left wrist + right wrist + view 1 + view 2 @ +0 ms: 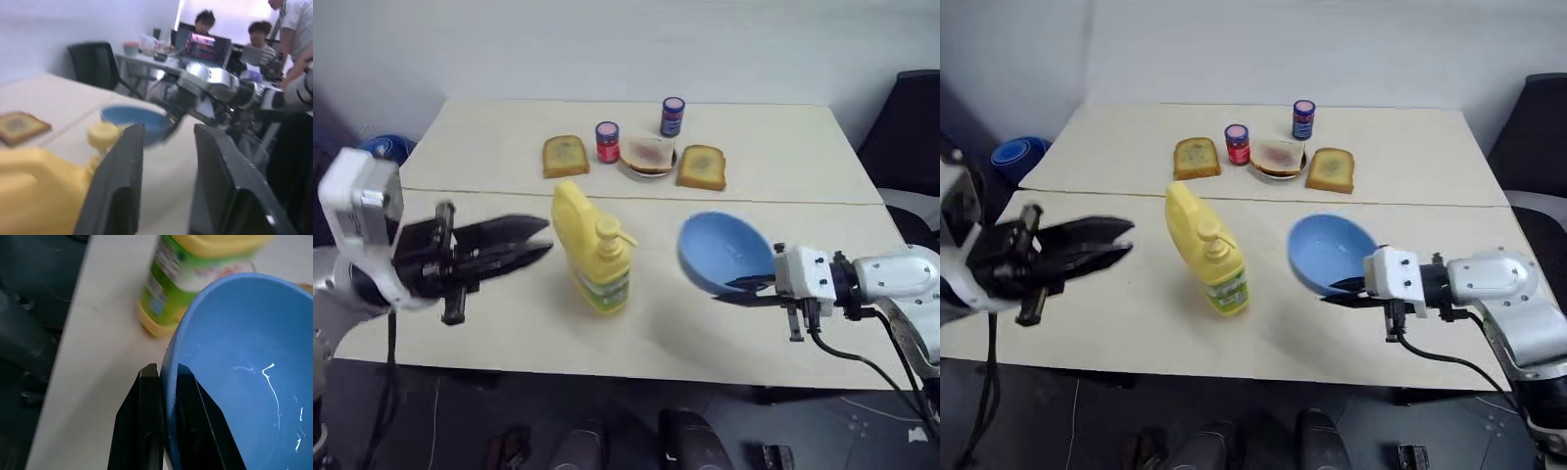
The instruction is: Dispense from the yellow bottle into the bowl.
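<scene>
The right gripper [164,374] has its fingers pinched shut on the rim of the bowl [724,250], one finger inside the wall and one outside. The bowl is tipped up on that edge with its hollow facing up, probably so that whatever the pump gives lands inside. It is held right of centre above the worktop [489,328], near the front edge, close beside the bottle but not touching it.

The bottle stands near the middle of the worktop and leans a little. Its pump nozzle points right, toward the bowl. The left gripper [533,240] hovers level just left of the bottle with a gap showing between its fingers and nothing held, apparently lined up to steady the bottle or press the pump.

The bowl is smooth light-blue plastic, thin-walled and round, with faint pale streaks inside. The bottle is glossy yellow plastic, jug-shaped, with a moulded side handle, a pump top and a green-and-yellow label low on its body. The fingers are flat, matt black. The worktop is pale and plain.

At the far side lie toast slices [565,155], a red jar [607,141], a blue jar [673,116] and a plate [649,157].
</scene>
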Motion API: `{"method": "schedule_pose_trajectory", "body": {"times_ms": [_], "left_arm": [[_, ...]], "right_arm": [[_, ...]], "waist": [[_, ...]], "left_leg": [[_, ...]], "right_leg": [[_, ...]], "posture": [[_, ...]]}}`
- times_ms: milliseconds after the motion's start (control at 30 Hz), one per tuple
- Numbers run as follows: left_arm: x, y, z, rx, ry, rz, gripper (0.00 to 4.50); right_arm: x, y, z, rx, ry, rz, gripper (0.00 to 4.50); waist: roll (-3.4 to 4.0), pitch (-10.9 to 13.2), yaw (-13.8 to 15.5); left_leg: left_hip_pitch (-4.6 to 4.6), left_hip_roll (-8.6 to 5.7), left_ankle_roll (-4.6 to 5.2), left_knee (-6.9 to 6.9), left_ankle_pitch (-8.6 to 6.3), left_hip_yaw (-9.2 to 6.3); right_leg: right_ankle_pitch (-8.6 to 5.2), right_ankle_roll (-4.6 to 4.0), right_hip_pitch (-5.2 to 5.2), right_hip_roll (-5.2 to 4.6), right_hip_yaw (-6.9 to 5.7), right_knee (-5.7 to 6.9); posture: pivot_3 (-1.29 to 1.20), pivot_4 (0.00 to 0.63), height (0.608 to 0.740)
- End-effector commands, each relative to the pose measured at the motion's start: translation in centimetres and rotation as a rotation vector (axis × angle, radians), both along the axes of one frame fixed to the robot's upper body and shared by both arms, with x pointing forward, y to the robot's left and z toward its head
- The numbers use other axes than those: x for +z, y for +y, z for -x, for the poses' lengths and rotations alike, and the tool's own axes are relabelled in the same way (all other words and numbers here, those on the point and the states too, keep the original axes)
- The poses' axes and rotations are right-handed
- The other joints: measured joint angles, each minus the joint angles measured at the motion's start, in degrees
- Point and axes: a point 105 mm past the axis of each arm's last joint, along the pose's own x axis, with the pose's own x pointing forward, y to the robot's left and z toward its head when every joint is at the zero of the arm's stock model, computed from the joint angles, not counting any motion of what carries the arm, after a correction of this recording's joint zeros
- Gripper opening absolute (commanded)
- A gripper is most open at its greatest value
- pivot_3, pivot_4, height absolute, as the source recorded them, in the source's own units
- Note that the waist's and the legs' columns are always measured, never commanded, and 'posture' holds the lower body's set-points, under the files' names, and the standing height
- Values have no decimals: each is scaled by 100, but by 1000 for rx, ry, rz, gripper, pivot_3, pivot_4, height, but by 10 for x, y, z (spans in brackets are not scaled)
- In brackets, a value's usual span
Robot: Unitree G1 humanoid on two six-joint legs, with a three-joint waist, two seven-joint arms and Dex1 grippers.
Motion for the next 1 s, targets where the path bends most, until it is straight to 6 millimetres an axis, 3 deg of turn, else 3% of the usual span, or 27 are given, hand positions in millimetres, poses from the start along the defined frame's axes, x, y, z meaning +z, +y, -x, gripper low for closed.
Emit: {"method": "schedule_pose_trajectory", "body": {"times_ms": [33,67,300,633,1000], "left_arm": [[1,-9,-15,10,-51,-34,274],[1,-10,-17,9,-56,-34,34],[-5,-28,-38,15,-68,-18,34],[-5,-53,-43,-44,-68,-35,34],[-23,-70,-55,-26,0,-144,34]], "right_arm": [[18,16,12,70,2,48,0],[19,17,13,71,6,58,0],[27,37,25,165,-22,114,0],[28,45,24,139,-48,151,0],[27,48,31,138,-36,162,0]], "waist": [[0,0,10],[-1,0,16],[-14,7,50],[-22,12,68],[-24,12,61]], "left_leg": [[-5,0,0,3,0,0],[-6,-1,1,2,-1,0],[-102,-2,-1,41,-1,0],[-104,-3,-3,44,2,1],[-103,-3,-4,44,3,1]], "right_leg": [[0,0,-3,0,0,-2],[0,0,-3,0,0,-4],[4,6,-93,0,-2,20],[4,6,-98,0,-3,27],[4,6,-99,1,-3,32]], "posture": [[0,150,740],[0,150,740],[0,150,740],[0,150,740],[0,150,740]]}}
